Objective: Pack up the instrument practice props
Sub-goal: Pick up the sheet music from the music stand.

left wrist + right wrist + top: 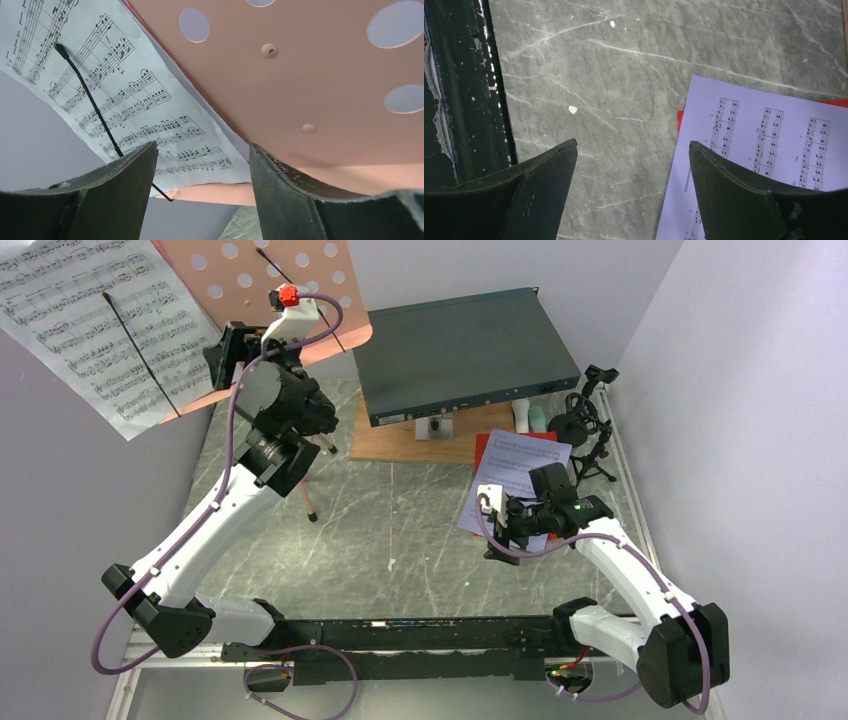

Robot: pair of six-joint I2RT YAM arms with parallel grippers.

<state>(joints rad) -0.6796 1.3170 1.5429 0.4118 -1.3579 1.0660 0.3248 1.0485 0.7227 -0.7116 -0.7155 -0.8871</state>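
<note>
Dark padded fingers (125, 172) of the left gripper (202, 150) fill the bottom of the left wrist view, spread apart with nothing between them. Just beyond them hang the lower corner of the white sheet-music page (125, 110) and the bottom lip of the salmon-pink music stand (320, 100). A thin black wire holder (85, 95) lies across the page. Whether a fingertip already brushes the paper is hard to say from this angle; it looks just clear. The step in hand seems to be taking this page off the stand's desk. Next the jaws would have to bracket the paper's edge without catching the lip, pinch, then slide the sheet from under the wire. The left arm rises steeply from its base, its wrist tipped upward beneath the desk. The right gripper (634, 150) hangs with released fingers, pointing down at the grey table (624, 75), one fingertip over the near corner of the lavender page (769, 145), which lies flat on a red page (680, 120). Its arm is folded, elbow out by the right near edge. Behind it stand the small black mic stand (585, 430) and the pale tubes (530, 418), beside the wooden board (400, 445) carrying the dark rack box (460, 350).
</note>
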